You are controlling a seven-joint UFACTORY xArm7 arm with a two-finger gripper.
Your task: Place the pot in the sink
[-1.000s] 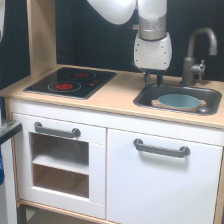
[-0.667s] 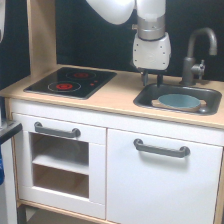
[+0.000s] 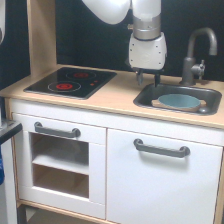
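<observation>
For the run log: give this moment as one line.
pot: in sink | gripper: empty, above sink's rim on the exterior view's left, clear of pot | task: looks done

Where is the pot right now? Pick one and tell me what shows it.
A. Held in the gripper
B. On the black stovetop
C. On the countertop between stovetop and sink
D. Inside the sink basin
D: the pot sits down inside the sink, below the countertop level, while the gripper hangs above the sink's edge on the exterior view's left with nothing between its fingers.
</observation>
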